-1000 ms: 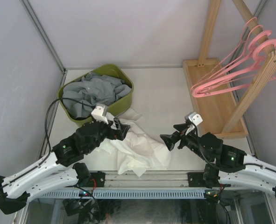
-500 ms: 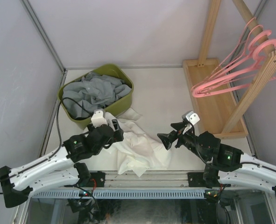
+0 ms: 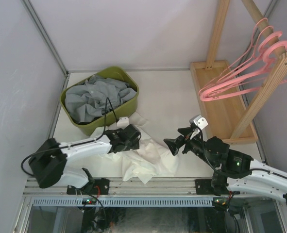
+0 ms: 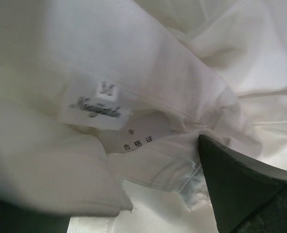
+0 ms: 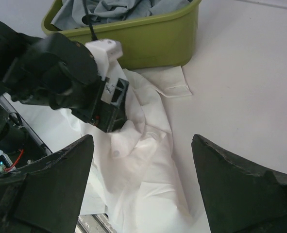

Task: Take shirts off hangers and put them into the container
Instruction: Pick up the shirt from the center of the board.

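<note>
A white shirt (image 3: 150,156) lies crumpled on the table near the front edge. My left gripper (image 3: 132,138) presses down into its upper left part. In the left wrist view the jaws (image 4: 133,208) stand wide, open over the collar and its size label (image 4: 92,104); one dark finger (image 4: 240,191) shows at the right. My right gripper (image 3: 173,145) hovers open just right of the shirt, with nothing between its fingers (image 5: 143,179). The green container (image 3: 128,104) at the back left holds a grey shirt (image 3: 92,97). Pink hangers (image 3: 230,85) hang bare on the rack pole.
The wooden rack base (image 3: 221,104) and its slanted posts (image 3: 264,97) take up the right side. The left arm's cable (image 3: 106,109) loops over the container's front rim. Grey walls close in the left and back.
My left arm has turned its wrist and come down, from beside the container onto the white shirt. The right gripper edged slightly left, then stayed still.
</note>
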### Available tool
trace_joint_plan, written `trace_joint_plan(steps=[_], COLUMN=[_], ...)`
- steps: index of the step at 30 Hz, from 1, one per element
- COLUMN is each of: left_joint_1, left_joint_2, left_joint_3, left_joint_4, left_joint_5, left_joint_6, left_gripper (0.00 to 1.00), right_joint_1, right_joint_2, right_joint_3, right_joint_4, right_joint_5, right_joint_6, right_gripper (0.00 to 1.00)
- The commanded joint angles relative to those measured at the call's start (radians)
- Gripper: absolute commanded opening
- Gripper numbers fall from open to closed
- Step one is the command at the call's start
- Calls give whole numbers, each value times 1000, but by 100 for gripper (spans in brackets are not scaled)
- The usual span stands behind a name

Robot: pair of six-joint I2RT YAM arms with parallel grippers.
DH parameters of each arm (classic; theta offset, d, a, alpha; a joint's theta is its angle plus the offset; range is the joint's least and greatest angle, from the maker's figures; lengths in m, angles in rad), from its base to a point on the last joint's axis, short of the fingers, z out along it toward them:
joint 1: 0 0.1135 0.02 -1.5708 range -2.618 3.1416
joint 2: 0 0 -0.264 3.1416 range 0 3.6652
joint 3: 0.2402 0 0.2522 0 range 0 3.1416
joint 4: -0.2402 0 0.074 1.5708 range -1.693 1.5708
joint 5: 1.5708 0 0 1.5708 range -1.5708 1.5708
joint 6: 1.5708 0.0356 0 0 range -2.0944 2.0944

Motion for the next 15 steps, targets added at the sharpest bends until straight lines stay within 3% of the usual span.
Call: trace_joint_plan(steps=[1, 4, 6, 7, 12, 15], left_joint_1=[-25, -73, -101, -114, -142, -142], left_joint_2=[141, 232, 285, 306, 334, 220], left_joint_3=[-8, 13, 15, 12, -7, -29], left_joint_4=[62, 69, 97, 112, 143, 151], left_joint_5=[87, 105, 136, 143, 162, 128], left_joint_6=[32, 54, 70, 72, 90, 115], left_gripper=[100, 100, 94, 88, 32, 24], right_joint_1=[-8, -9, -12, -12, -20, -26], right_joint_2=[22, 28, 27, 25, 10, 1], right_joint_3=[10, 9, 10, 10, 9, 10], right_joint_4=[19, 22, 12, 6, -32, -62], right_joint_5=[2, 19, 33, 39, 69, 92], right_joint_6=[13, 18, 30, 34, 50, 65], right_gripper=[81, 81, 81, 81, 81, 81])
